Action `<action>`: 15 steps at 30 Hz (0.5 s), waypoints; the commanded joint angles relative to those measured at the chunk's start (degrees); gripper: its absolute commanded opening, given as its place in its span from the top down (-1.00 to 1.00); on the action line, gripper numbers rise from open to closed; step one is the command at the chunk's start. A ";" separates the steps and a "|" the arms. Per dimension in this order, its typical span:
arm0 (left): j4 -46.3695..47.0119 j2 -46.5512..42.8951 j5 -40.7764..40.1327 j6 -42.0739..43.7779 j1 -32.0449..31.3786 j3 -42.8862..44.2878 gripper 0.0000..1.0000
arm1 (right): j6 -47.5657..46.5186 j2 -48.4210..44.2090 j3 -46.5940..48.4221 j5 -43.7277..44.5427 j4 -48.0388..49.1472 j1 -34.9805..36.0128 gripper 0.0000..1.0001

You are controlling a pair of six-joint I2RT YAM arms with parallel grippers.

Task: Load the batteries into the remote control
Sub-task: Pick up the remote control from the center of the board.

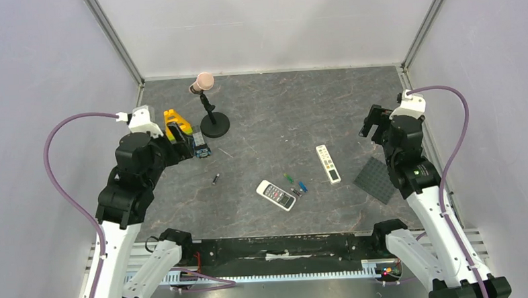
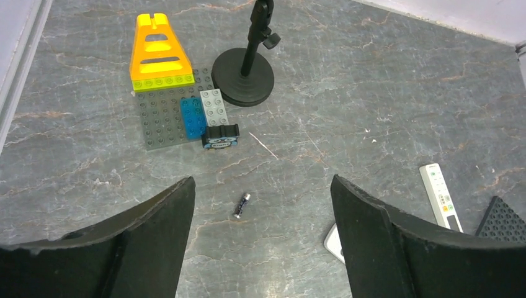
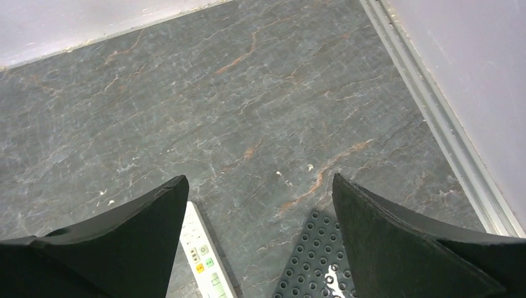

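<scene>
Remote control [image 1: 276,195]: we see it flat on the bench [image 1: 266,108], dark button face up, nearest the arm bases and roughly midway between the two arms; nothing grips it.
Batteries at the remote: three lie loose just beside its far right edge, a green battery [image 1: 288,178], a blue battery [image 1: 302,186] and a dark battery [image 1: 295,192].
Lone battery [image 2: 242,205]: dark with a light end, it lies well apart to the left of the remote; in the left wrist view we find it on the bench, framed between the two fingers.
Studded plate [image 1: 375,180]: dark grey, flat, near the right arm.
Slim white remote [image 1: 328,164]: buttons up, between the studded plate and the batteries.
Left fingers [image 2: 142,248]: spread wide, holding nothing, raised above the bench.
Right fingers [image 3: 403,248]: spread wide too, empty, above the slim remote's end and the studded plate's corner.
Brick build [image 2: 158,56]: a yellow piece with blue and grey bricks on a grey baseplate, far left.
Microphone stand [image 2: 245,74]: we see its round black base just beside the bricks, upright.
</scene>
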 commanded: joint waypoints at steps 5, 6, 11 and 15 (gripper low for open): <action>1.18 1.67 3.64 -4.68 0.24 -0.45 -0.78 | -1.33 -0.55 -1.30 -12.80 -1.39 0.02 -0.77; 1.35 1.64 3.63 -4.93 0.24 -0.80 -0.79 | -1.72 -0.67 -1.65 -14.80 -1.82 0.02 -0.77; 2.57 1.77 9.43 -2.09 0.24 -1.98 -0.83 | -2.61 -2.37 -4.92 -24.52 -2.54 0.00 -0.77; 2.68 2.25 17.00 -0.72 0.24 -3.82 -0.83 | 0.09 -2.88 -8.40 -30.70 -2.16 0.23 -0.74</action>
